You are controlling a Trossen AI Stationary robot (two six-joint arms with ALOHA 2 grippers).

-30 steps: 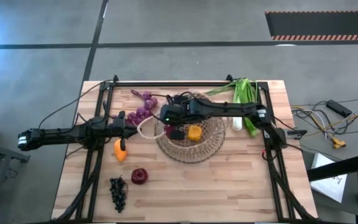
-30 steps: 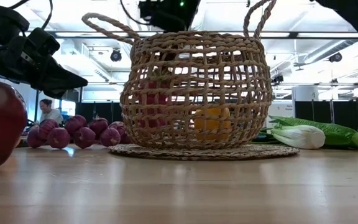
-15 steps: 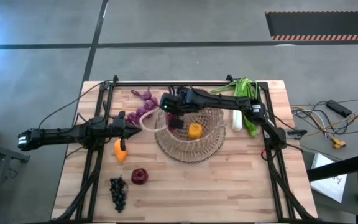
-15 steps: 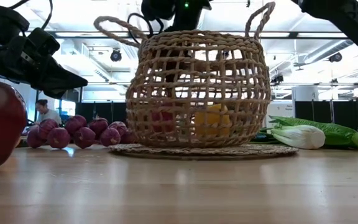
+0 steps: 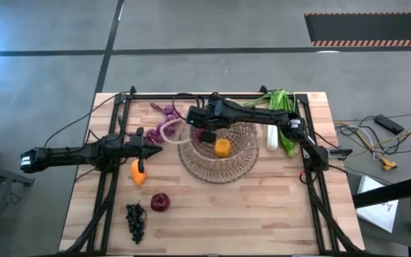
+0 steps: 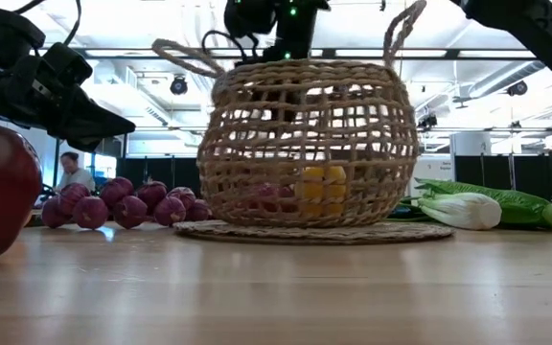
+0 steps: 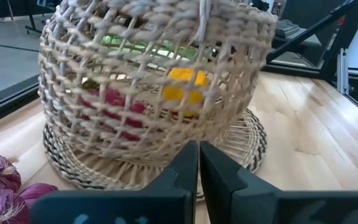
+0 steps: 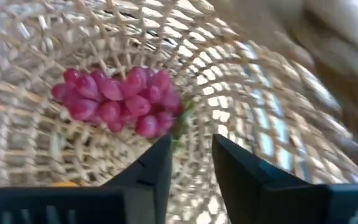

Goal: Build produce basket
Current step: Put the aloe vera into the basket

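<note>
The tan wicker basket (image 5: 220,155) stands on a round woven mat at the table's middle. Inside it lie a red-pink grape bunch (image 8: 120,99) and a yellow-orange fruit (image 5: 222,148), both resting on the basket's floor. My right gripper (image 8: 188,168) is open and empty, above the bunch at the basket's far-left rim (image 5: 204,133). My left gripper (image 7: 197,177) (image 5: 148,150) is shut and empty, level above the table left of the basket. On the table lie purple bunches (image 5: 164,123), an orange fruit (image 5: 138,173), a dark red apple (image 5: 160,202), dark grapes (image 5: 135,220) and leeks (image 5: 280,118).
The basket's loop handles (image 6: 185,53) stick up on both sides. The black frame rails (image 5: 113,143) run along the table's left, right and far edges. Bare wood lies in front of the basket (image 5: 248,214). A person (image 6: 70,172) shows far off in the room.
My right gripper has gone toward the table's far edge. The red-pink bunch has sunk from high inside the basket down to its floor. The basket's left handle loop has swung toward the far edge.
</note>
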